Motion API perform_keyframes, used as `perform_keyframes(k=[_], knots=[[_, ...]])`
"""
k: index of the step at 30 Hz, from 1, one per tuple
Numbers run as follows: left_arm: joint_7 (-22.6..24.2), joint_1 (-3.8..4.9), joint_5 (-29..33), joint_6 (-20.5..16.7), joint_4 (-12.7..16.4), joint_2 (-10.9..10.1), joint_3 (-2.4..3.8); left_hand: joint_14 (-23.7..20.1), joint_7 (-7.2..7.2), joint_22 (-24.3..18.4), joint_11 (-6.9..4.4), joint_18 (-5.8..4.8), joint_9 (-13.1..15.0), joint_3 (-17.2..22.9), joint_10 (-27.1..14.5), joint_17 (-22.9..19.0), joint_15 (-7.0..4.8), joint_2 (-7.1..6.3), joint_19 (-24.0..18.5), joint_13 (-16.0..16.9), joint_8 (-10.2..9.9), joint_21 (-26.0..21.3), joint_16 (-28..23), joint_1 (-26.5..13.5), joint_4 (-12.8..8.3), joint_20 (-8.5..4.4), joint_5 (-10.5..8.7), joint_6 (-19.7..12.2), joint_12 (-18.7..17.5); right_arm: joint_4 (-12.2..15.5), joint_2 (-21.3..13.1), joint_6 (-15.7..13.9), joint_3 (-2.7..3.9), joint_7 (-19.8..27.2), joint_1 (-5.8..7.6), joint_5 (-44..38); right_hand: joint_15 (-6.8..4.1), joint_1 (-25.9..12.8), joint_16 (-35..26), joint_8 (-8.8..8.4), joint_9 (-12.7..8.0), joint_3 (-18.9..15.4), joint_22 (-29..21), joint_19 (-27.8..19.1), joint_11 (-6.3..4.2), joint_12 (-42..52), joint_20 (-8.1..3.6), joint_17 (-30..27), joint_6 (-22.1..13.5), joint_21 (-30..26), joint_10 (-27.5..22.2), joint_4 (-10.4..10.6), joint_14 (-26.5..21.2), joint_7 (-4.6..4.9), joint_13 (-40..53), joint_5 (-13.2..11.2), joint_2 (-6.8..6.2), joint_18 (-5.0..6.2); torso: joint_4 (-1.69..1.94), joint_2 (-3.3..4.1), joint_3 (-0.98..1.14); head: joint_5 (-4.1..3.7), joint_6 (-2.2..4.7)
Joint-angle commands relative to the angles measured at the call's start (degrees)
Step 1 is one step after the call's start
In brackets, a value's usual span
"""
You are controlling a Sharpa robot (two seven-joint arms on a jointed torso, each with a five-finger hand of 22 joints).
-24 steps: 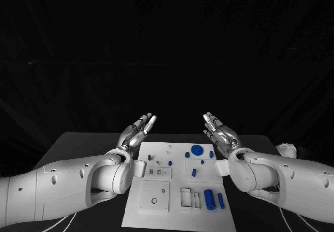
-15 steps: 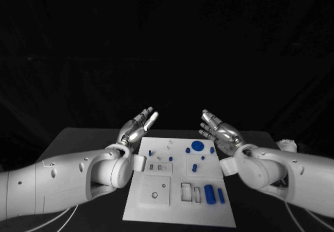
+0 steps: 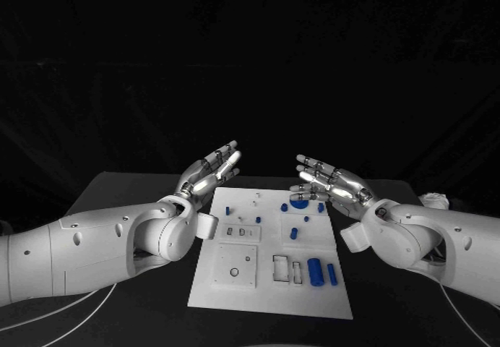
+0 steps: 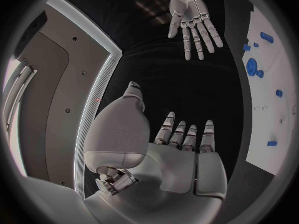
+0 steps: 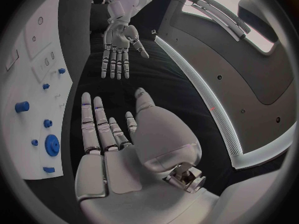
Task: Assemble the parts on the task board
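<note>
Step in hand: pre-grasp, nothing picked yet. Left hand (image 3: 212, 173) raised beside the board's far left corner, fingers apart, empty. Task board (image 3: 273, 249) lies flat mid-counter (image 3: 125, 191), long axis running away from the robot. On it, near end: the large blue cylinder (image 3: 315, 273) and a thinner blue pin (image 3: 332, 273), both lying along the board's length; a blue disc (image 3: 300, 204) at the far end. Right hand (image 3: 329, 185) hovers over the far right corner near the disc, fingers spread, empty. Next move, by my judgement: lower one hand onto a part, aligning with its axis.
</note>
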Motion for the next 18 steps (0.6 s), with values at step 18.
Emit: perform_keyframes(k=[18], knots=[[-4.82, 4.59, -14.29, 1.19, 7.91, -7.59, 0.03, 26.57, 6.66, 5.58, 7.35, 0.38, 1.15, -2.96, 18.34, 3.89, 4.73, 7.19, 27.84, 2.96, 3.46, 13.86, 20.74, 15.24, -0.38, 0.73, 16.11, 13.66, 21.59, 0.89, -0.86, -3.12, -0.49, -20.91, 14.2, -70.19, -10.54, 4.34, 35.48, 3.76, 11.47, 13.41, 26.17, 27.91, -2.36, 16.52, -10.15, 19.34, 22.14, 35.71, 33.49, -7.4, 34.17, 2.87, 2.26, -1.39, -6.38, 0.19, 0.92, 6.39, -0.27, -1.84, -3.51]])
